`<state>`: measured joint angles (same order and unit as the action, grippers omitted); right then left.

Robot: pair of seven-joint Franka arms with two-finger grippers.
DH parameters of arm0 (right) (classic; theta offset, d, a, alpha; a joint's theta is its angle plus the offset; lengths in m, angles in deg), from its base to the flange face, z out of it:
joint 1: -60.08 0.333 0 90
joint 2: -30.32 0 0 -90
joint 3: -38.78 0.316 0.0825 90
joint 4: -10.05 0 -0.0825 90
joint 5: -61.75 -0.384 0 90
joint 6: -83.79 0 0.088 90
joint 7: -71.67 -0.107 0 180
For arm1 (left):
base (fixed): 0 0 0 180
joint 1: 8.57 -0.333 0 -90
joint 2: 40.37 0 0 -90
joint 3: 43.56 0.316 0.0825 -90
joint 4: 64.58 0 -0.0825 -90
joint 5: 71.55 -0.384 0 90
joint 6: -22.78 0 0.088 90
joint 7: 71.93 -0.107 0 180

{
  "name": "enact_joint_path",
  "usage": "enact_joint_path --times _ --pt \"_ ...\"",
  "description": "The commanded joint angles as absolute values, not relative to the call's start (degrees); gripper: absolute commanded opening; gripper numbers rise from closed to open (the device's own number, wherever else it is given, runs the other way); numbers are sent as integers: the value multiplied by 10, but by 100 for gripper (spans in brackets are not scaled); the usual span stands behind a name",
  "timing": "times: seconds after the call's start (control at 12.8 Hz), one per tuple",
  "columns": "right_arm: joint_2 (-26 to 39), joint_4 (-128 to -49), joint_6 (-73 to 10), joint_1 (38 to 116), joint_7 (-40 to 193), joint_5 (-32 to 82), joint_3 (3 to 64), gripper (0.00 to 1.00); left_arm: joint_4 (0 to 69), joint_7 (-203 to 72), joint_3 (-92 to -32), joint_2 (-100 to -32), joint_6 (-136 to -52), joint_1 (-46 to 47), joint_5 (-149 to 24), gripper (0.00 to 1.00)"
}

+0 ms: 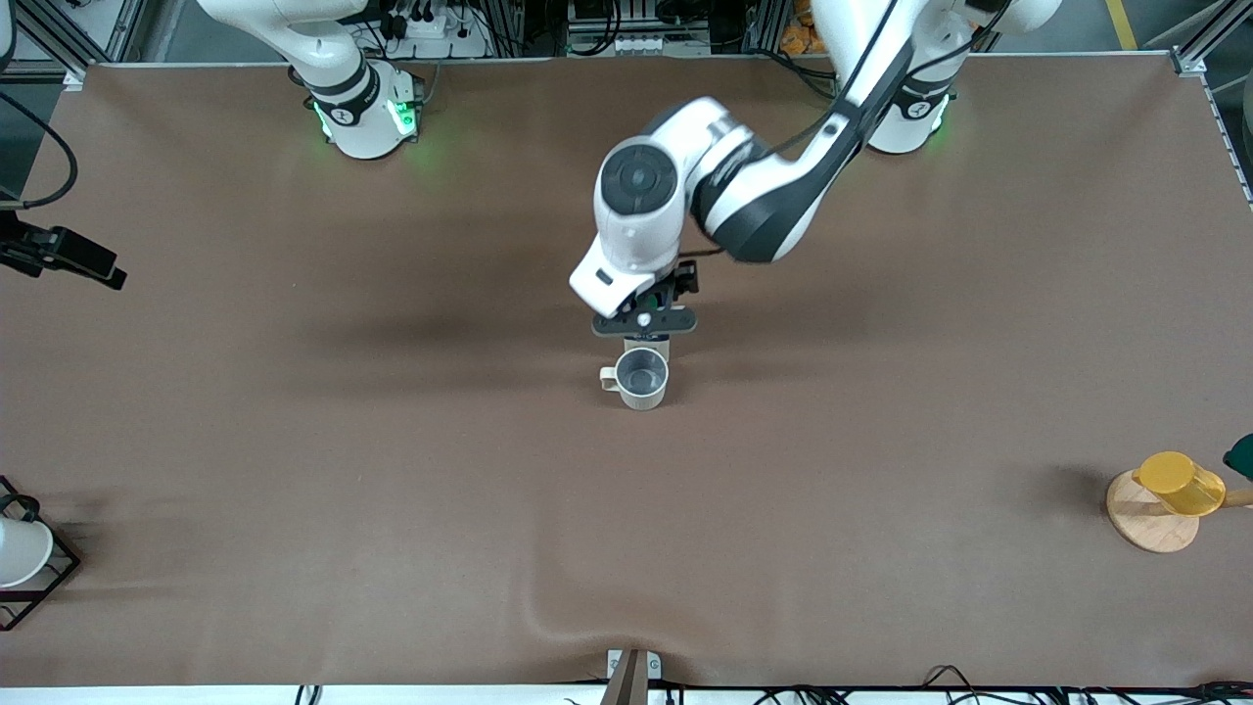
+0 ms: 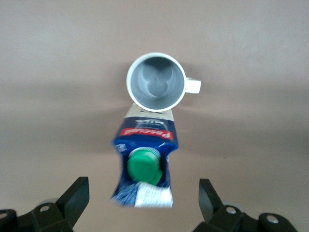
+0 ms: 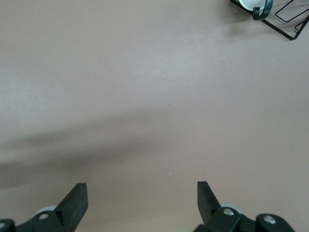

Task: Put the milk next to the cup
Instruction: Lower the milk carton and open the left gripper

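The milk (image 2: 145,137), a blue and white carton with a green cap, stands upright on the table beside the cup (image 2: 156,83), close against its rim. The beige cup (image 1: 641,377) sits mid-table, its handle toward the right arm's end. In the front view only a sliver of the milk (image 1: 647,344) shows under the left gripper (image 1: 644,321), just farther from the front camera than the cup. The left gripper (image 2: 142,188) hangs over the milk, open, with both fingers clear of the carton. The right gripper (image 3: 142,203) is open and empty over bare table, and that arm waits.
A yellow cup (image 1: 1180,482) hangs on a round-based wooden stand (image 1: 1145,524) near the left arm's end. A white cup in a black wire frame (image 1: 24,558) stands at the right arm's end, and it also shows in the right wrist view (image 3: 285,17). A brown cloth covers the table (image 1: 392,470).
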<state>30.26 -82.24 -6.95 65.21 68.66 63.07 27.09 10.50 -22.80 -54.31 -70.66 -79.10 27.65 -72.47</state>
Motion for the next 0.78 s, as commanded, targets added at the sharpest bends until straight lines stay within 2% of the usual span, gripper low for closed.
enact_joint_path --times 0.0,0.24,0.71 --pt "310 -822 -62 654 676 639 270 100 124 -241 -538 -599 -735 208 -733 100" --pt "307 -822 -63 654 677 638 269 100 131 -334 -540 -538 -710 100 -732 100" --pt "308 -822 -61 654 676 636 269 100 150 -473 -541 -494 -695 -47 -725 100"
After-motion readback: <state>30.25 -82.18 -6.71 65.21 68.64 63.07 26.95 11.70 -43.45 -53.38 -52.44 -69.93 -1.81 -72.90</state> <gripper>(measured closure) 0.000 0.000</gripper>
